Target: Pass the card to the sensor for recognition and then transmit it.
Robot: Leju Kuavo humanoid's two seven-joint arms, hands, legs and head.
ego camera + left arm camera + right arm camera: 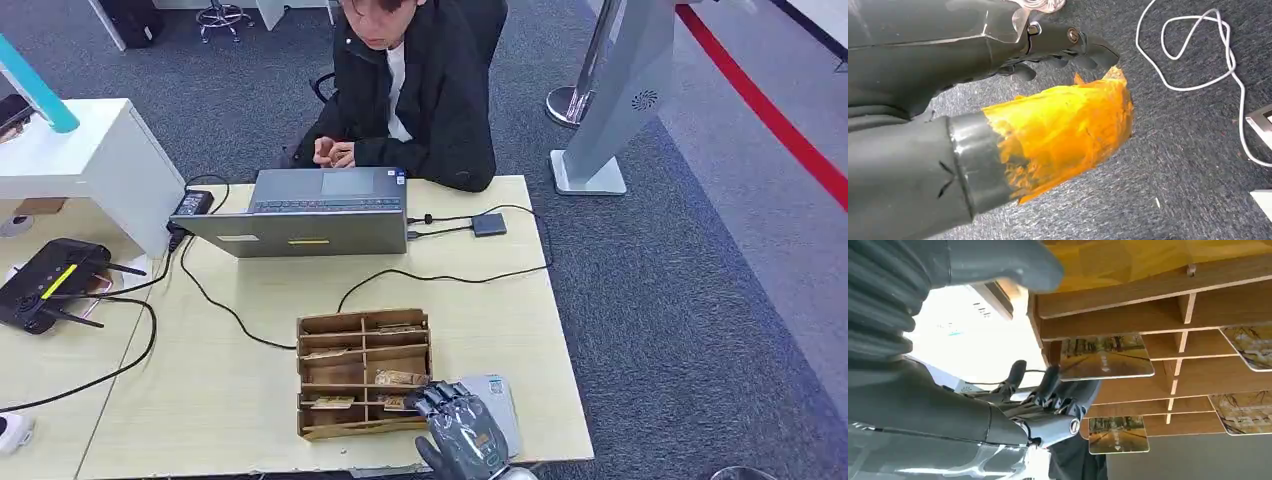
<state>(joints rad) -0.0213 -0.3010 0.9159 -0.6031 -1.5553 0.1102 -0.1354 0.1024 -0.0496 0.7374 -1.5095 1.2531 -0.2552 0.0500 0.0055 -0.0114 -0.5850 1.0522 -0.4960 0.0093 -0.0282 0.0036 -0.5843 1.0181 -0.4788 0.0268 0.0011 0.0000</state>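
A wooden card rack stands near the table's front edge, with several cards in its slots. My right hand is at the rack's right side, fingers pointing at it. In the right wrist view its dark fingertips touch the corner of a landscape-printed card that sticks out of a slot, while the thumb stays well apart from it. Other cards lie in nearby slots. A small dark box on a cable sits by the laptop. My left hand, thumb wrapped in orange tape, hangs over carpet and holds nothing.
A person sits behind the laptop at the table's far edge. Black cables cross the table between laptop and rack. A light pad lies under my right hand. A black router and a white stand occupy the left table.
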